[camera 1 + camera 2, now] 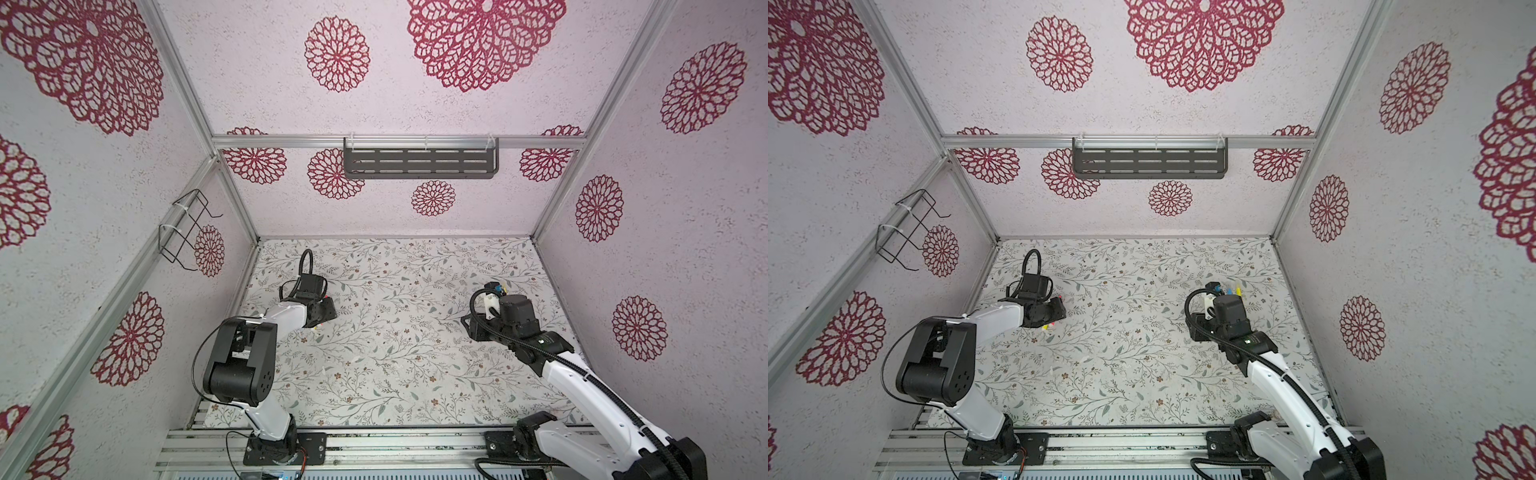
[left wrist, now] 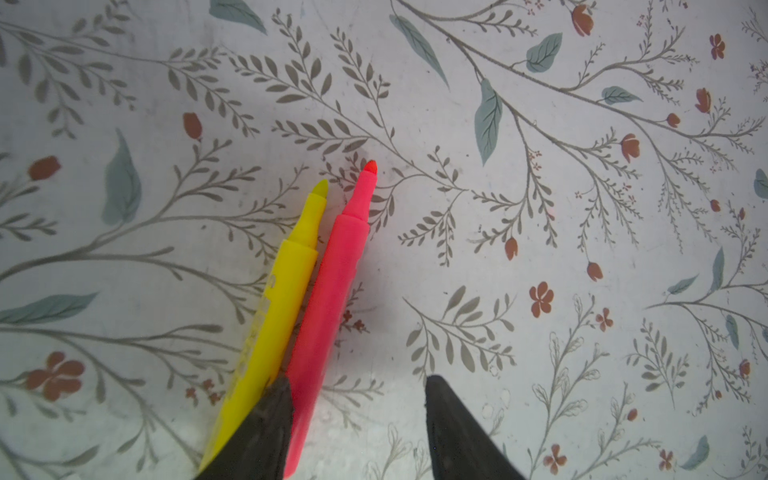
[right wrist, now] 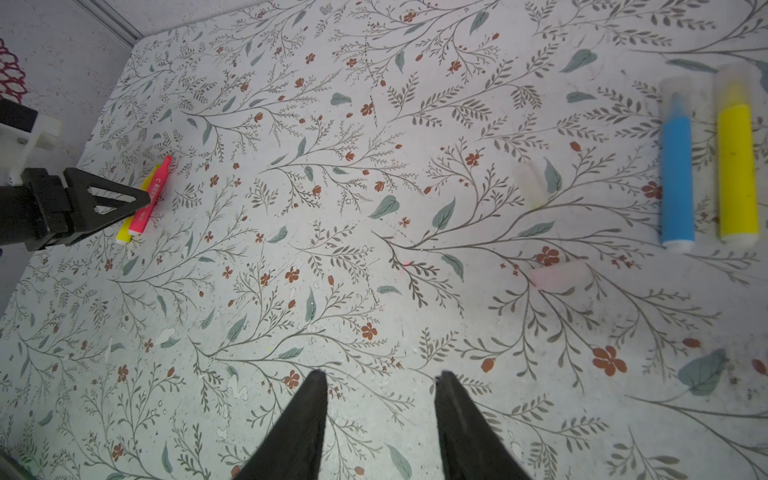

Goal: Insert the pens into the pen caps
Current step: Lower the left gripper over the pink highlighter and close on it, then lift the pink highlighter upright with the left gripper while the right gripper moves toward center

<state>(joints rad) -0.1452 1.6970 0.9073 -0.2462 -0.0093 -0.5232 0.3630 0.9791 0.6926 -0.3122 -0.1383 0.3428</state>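
Observation:
Two uncapped pens lie side by side on the floral table: a yellow pen (image 2: 282, 299) and a pink pen (image 2: 328, 291), also seen as pink pen (image 3: 151, 193). My left gripper (image 2: 359, 379) is open just above them. One of its fingers (image 2: 266, 424) sits over the seam between the two pens, and the pink pen lies just inside the gap. A blue pen (image 3: 677, 178) and a second yellow pen (image 3: 735, 166) lie capped in clear pen caps at the far right. Two loose clear pen caps (image 3: 530, 183) (image 3: 559, 276) lie near them. My right gripper (image 3: 382, 373) is open and holds nothing.
A dark slotted shelf (image 1: 419, 160) hangs on the back wall and a wire rack (image 1: 185, 230) on the left wall. Patterned walls with aluminium posts close in the table (image 1: 395, 365) on three sides. The arm bases stand on the front rail (image 1: 395, 446).

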